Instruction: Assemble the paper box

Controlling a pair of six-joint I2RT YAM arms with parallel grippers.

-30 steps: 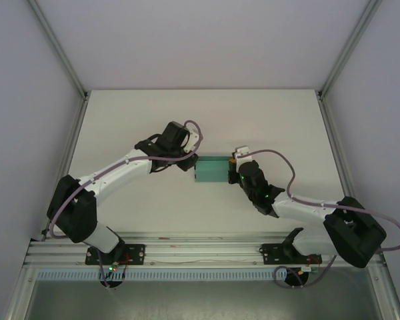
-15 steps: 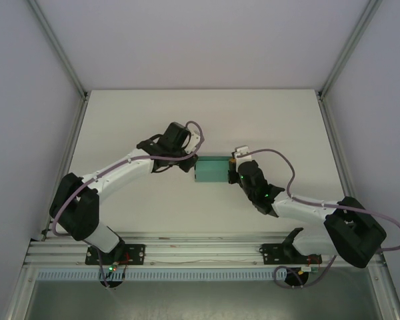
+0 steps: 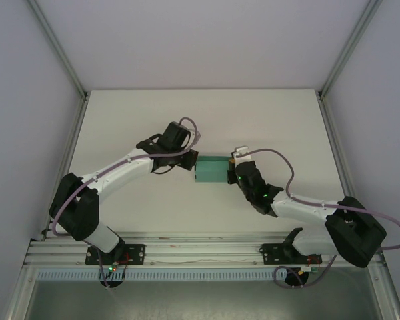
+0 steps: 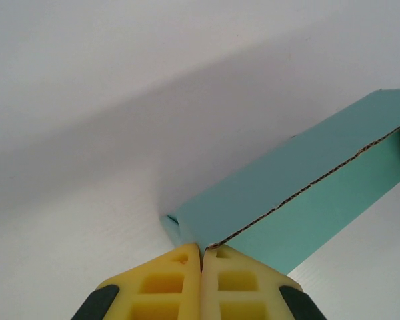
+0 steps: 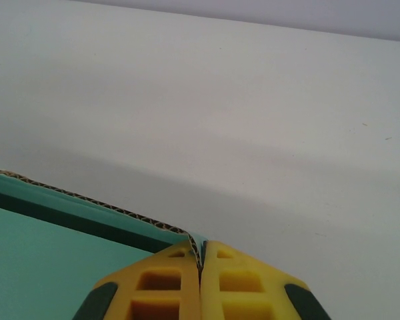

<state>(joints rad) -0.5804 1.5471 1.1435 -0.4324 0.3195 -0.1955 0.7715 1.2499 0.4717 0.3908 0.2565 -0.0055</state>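
A white table sits inside a pale-walled, metal-framed enclosure, seen from above. The step in hand appears to be folding up an end or wall of the teal paper box. To do it well, both pinches should probably move together and gently, bending along the crease so the thin card neither buckles nor tears.

At left, the left arm reaches from its base up and rightward, elbow bent, wrist turned toward the centre. The left gripper is closed. In its wrist view the yellow fingertips pinch a raised card edge at a corner.

The box lies mid-table between the two grippers, its corrugated edges showing.

At right, the right gripper is likewise clamped on the opposite end. Its arm is bent low, reaching leftward from its base.
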